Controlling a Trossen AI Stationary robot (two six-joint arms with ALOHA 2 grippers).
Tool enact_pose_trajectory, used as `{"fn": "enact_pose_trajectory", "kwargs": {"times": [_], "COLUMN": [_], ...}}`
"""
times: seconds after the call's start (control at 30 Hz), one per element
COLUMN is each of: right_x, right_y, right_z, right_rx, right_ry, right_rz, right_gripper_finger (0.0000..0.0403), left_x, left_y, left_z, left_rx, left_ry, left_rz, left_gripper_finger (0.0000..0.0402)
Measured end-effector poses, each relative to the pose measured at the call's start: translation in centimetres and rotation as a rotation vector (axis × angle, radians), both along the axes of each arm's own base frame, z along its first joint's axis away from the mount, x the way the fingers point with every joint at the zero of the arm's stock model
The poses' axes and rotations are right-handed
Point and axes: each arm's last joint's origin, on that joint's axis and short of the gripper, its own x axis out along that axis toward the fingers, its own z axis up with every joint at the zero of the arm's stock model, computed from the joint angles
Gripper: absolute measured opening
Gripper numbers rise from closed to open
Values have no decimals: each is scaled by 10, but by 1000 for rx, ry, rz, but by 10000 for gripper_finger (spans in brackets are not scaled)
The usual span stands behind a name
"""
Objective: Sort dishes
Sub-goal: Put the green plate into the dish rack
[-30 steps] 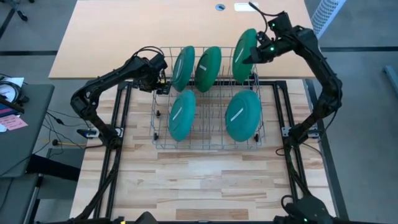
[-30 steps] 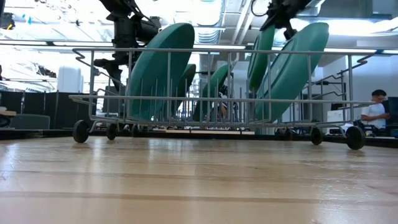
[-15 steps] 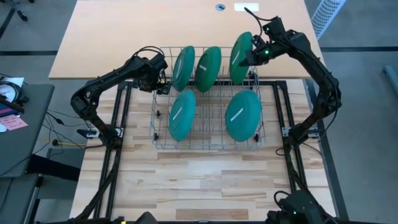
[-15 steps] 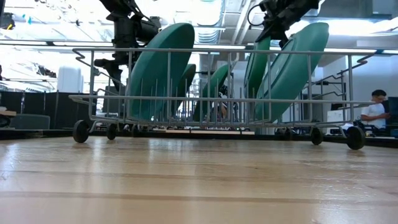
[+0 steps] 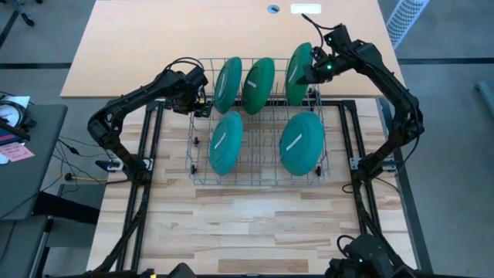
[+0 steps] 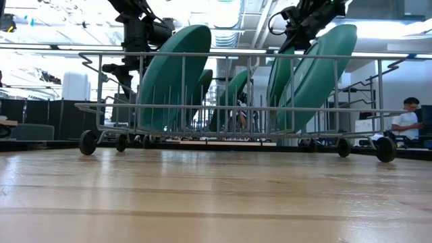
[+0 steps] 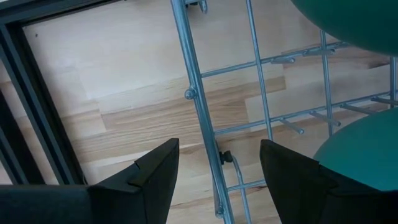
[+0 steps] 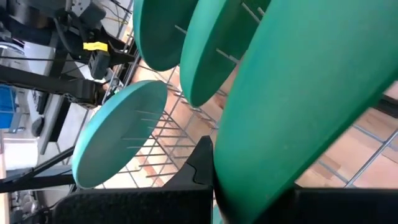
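Between the fingers of my right tool (image 5: pixel 311 72) sits the rim of a dark green plate (image 5: pixel 298 71), clenched tight at its upper edge; the plate stands on edge at the far right end of the wire rack (image 5: pixel 255 179), at the corner directly under the tool; I judge this as the seating step, with the plate being settled among the tines; next I would need to confirm it rests in a slot, then let go and lift clear; two more green plates (image 5: pixel 258 83) stand beside it, two teal plates (image 5: pixel 299 142) nearer the bench (image 5: pixel 255 232) front; my left tool (image 5: pixel 202 94) waits released at the rack's far left corner, grasping nothing; no brand, label or writing is readable.
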Motion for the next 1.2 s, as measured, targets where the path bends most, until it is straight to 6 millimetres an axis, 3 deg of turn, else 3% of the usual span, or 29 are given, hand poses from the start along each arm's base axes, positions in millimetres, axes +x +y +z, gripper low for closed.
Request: {"fn": "enact_pose_trajectory", "kwargs": {"times": [0.57, 0.83, 1.2], "right_x": [-5, 9, 12], "right_y": [-5, -13, -17], "right_z": [0, -18, -22], "right_rx": [-59, -3, -19], "right_ry": [21, 58, 93], "right_rz": [-3, 26, -1], "right_gripper_finger": [17, 17, 18], "left_x": [0, 0, 0], "left_y": [0, 0, 0], "left_z": [0, 0, 0], "left_rx": [1, 4, 6], "left_ry": [-1, 1, 4], "left_rz": [0, 0, 1], "left_gripper_finger": [219, 219, 219]}}
